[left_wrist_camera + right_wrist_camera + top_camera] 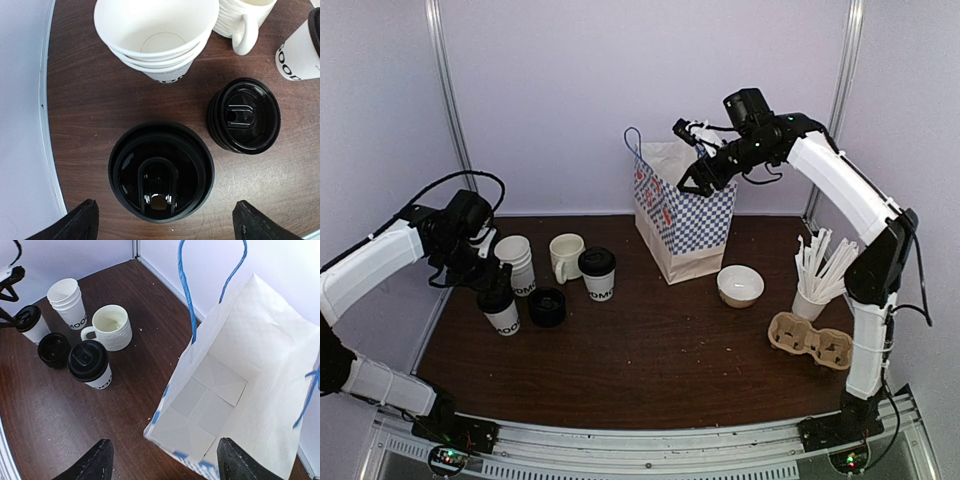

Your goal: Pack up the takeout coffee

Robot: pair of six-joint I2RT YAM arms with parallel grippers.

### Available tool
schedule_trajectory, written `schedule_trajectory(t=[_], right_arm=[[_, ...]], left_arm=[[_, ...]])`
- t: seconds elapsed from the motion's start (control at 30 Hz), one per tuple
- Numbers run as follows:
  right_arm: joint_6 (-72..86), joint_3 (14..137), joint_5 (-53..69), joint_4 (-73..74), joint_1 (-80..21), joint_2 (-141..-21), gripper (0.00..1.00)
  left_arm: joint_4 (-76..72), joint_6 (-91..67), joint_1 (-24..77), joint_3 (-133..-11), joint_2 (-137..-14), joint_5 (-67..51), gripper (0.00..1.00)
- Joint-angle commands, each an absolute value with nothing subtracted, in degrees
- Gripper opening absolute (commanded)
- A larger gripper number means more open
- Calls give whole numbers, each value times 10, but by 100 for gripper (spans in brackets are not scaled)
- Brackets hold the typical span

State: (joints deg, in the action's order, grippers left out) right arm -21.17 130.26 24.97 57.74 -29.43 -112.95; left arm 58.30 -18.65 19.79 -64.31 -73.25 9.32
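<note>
The left end effector [165,212], fingers apart, hangs over the takeout coffee [161,170] on the tabletop [80,100]. A neighbouring lidded cup [300,52] reads "OOD". The right end effector [164,450], also spread, hangs above the paper bag [260,330].

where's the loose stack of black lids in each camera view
Top external: loose black lids, left of centre, just below the cream mug.
Left wrist: right of centre, with the cream mug at the top edge.
Right wrist: far left, with the cream mug to the upper right.
Shared landmark: the cream mug.
</note>
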Motion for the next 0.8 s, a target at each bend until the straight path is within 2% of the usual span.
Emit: schedule_trajectory(t=[0.0, 0.1, 0.3, 0.6, 0.67, 0.77], right_arm=[[-182, 1396, 187, 567, -306, -1209, 74], [-177, 1455, 176, 589, -310, -1253, 73], [-178, 1447, 179, 597, -326, -1258, 67], [-203, 1427, 157, 627, -365, -1243, 32], [-205, 1426, 144, 629, -373, -1238, 20], [-203, 1423, 123, 626, -381, -1227, 15]], left_arm=[[585, -187, 193, -662, -701, 75, 98], [586, -193, 193, -655, -692, 69, 98], [578, -206, 193, -635, -683, 53, 98], [570, -204, 194, -629, -681, 40, 98], [570, -204, 194, -628, -681, 39, 98], [570, -205, 194, -625, -679, 37, 98]])
